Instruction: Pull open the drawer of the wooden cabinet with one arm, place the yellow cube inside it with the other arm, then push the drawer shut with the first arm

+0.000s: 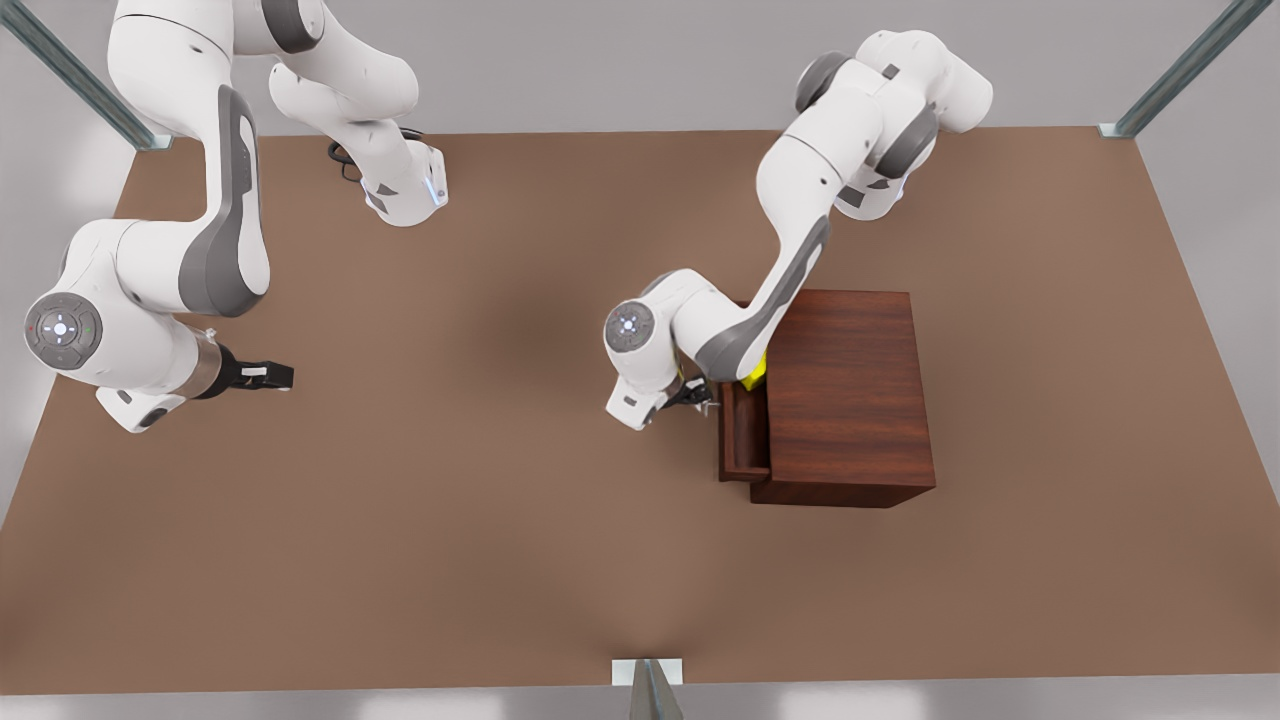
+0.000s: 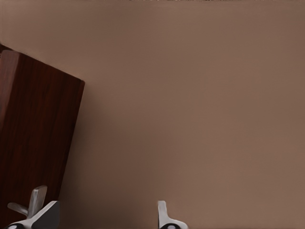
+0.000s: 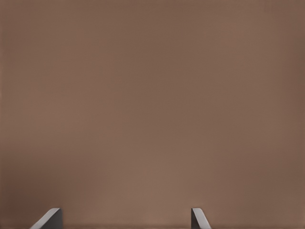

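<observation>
We're at the wooden cabinet point(image 1: 845, 395) now, and its drawer point(image 1: 742, 432) sticks out partway toward the front view's left, long axis running along the cabinet's front face. The left gripper point(image 1: 698, 397) sits just beside the drawer front, on the side away from the cabinet. So the push to close runs straight from gripper into cabinet. In the left wrist view the left gripper point(image 2: 107, 214) has its fingers point(image 2: 164, 214) spread, nothing between them, w/ the cabinet's dark side point(image 2: 35, 138) close by. The handle we can't make out.

The yellow cube point(image 1: 755, 374) peeks out under the left arm's forearm, at the cabinet's front edge; prob. in the drawer, but it's mostly hidden.

The right gripper point(image 1: 268, 376) waits well apart from the cabinet, fingers parted, holding nothing, over bare table point(image 1: 450, 550).

Materials: cabinet and drawer are reddish-brown wood grain, boxy, flat top. Cube's plain bright yellow. Table's matte brown. Left arm's clearly nearer for the shove.
</observation>
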Action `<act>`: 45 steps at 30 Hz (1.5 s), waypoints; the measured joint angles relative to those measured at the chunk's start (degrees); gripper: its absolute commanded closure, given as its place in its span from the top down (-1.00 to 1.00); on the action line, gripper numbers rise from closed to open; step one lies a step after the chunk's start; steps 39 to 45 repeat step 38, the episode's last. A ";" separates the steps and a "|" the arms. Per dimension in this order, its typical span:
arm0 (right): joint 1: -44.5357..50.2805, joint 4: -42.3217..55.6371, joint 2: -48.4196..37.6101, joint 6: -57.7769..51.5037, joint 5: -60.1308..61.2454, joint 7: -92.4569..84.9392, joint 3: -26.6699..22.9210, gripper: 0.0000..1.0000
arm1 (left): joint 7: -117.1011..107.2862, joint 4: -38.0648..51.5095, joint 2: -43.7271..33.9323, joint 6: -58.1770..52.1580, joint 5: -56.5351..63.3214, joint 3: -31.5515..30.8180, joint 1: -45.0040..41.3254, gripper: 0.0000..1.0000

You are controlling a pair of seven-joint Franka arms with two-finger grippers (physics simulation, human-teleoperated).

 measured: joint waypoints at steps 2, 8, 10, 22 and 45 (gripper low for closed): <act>0.00 0.00 0.02 0.00 0.00 -0.15 0.00 1.00 | -0.15 0.01 0.01 -0.35 -0.02 0.01 0.86 1.00; -0.01 0.00 0.02 0.00 0.00 -0.52 0.05 1.00 | 0.07 0.02 -0.07 -1.85 -0.02 0.02 3.04 1.00; 0.01 0.00 0.03 0.00 0.00 -0.63 0.08 1.00 | 0.20 0.04 -0.27 -2.40 -0.02 0.06 3.38 1.00; 0.00 0.00 0.03 0.00 0.00 -1.03 0.09 1.00 | 2.07 -0.01 -1.05 -6.93 0.52 0.27 5.34 1.00; 0.00 0.00 0.38 -0.05 0.03 -1.27 0.17 1.00 | 27.86 -22.59 -43.26 -10.92 -24.24 0.43 35.90 1.00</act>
